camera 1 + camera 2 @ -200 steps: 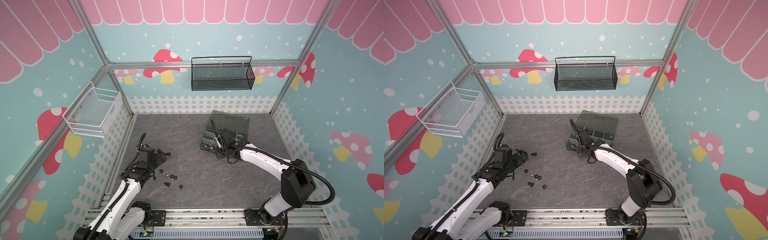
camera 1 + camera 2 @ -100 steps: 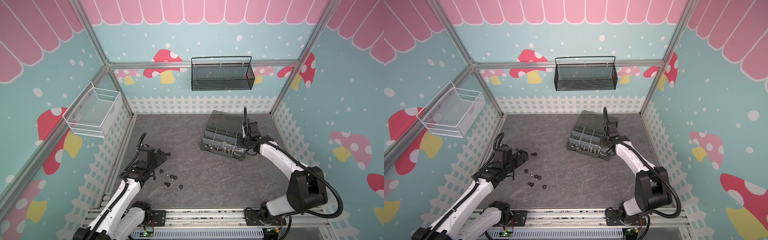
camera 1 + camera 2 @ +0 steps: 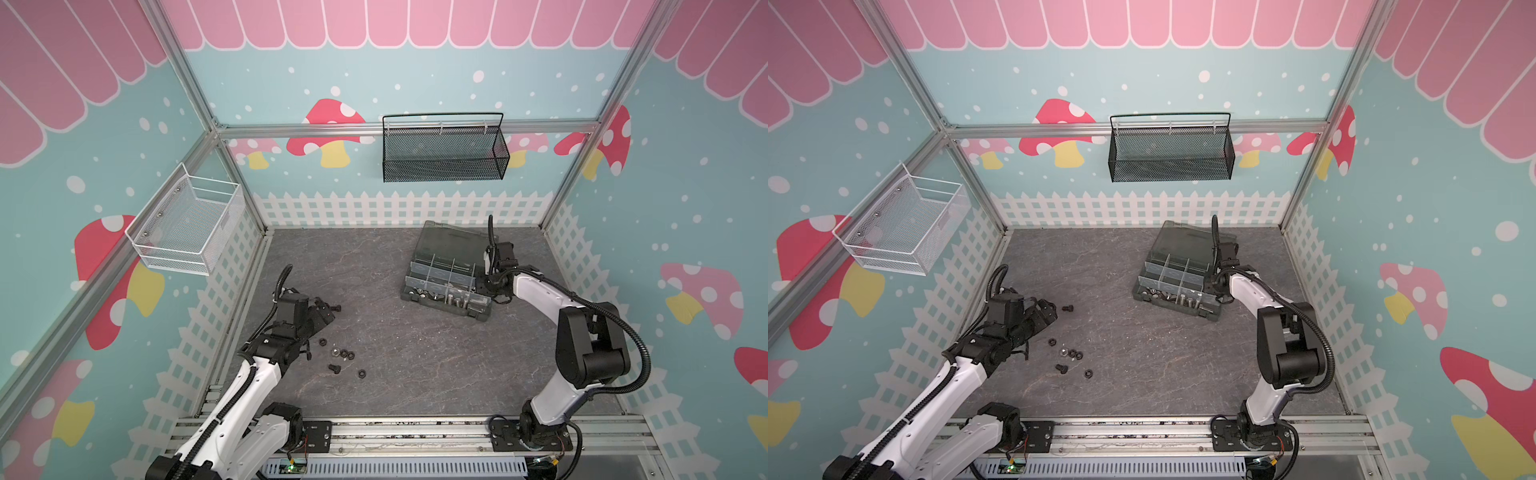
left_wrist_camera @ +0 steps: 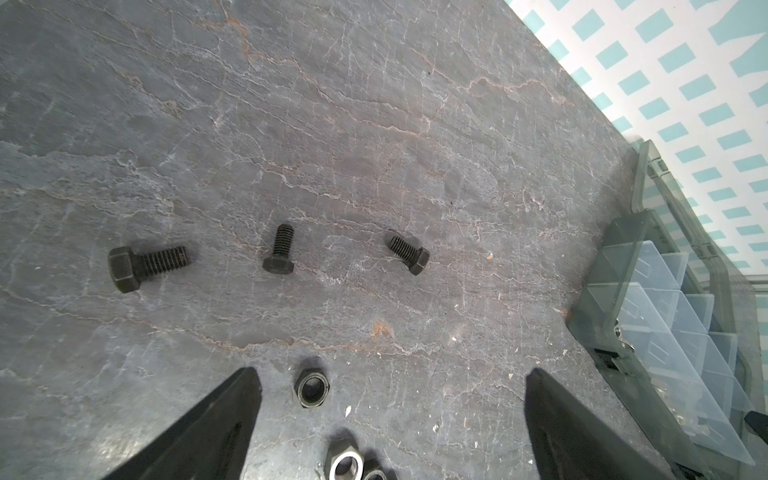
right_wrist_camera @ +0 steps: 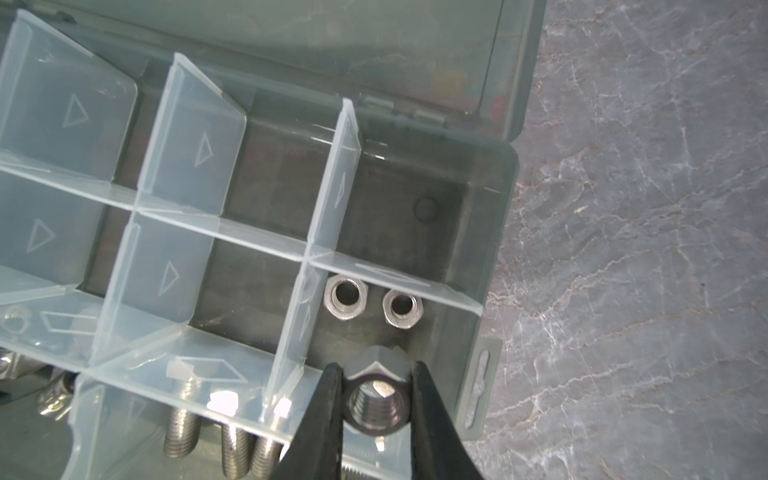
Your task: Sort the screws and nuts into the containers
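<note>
The right pincer [image 5: 376, 368] is closed on a silver nut [image 5: 374, 409], with its two black tips pressing on opposite flats and the bore facing the wrist camera. That is the right place to hold it. The nut is small, hard steel, light and slick, so gripping the flats rather than the corners should keep it from twisting out. It will not crush, but it would likely bounce or roll if let go from any height. It is a bright hexagon with a chamfered rim and clean thread inside. Just beyond the tips, in the end cell [image 5: 415, 232] of the box [image 5: 496, 257], two more nuts [image 5: 347, 297] lie flat side by side, not touching. The held nut seems to hang over that cell's near edge, though how far above the floor I cannot tell. To one side of the tips, past a divider [image 5: 291, 332], silver screws [image 5: 230, 440] lie in a neighbouring cell. Well apart, the left pincer [image 4: 392, 374] is wide open and empty over the table [image 4: 374, 124]. A black nut [image 4: 312, 387] lies between its tips, and three short black screws [image 4: 279, 249] lie farther out.
</note>
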You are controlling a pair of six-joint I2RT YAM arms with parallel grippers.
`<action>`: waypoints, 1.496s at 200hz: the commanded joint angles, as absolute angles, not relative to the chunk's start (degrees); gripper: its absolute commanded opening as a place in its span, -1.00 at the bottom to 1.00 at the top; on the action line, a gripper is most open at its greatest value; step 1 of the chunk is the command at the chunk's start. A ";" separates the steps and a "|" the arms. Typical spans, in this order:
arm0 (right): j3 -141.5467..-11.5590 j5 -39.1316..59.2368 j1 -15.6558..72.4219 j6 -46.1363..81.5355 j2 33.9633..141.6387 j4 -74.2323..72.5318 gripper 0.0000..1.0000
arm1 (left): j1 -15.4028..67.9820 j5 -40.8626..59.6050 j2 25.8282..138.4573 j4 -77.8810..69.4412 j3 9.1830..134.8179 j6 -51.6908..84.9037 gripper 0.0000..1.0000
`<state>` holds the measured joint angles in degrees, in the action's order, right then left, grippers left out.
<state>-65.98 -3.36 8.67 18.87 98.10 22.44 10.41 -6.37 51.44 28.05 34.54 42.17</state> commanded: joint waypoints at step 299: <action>-53.91 -4.50 8.26 22.10 77.81 18.13 0.96 | 28.83 -13.59 62.13 42.91 36.03 52.58 0.53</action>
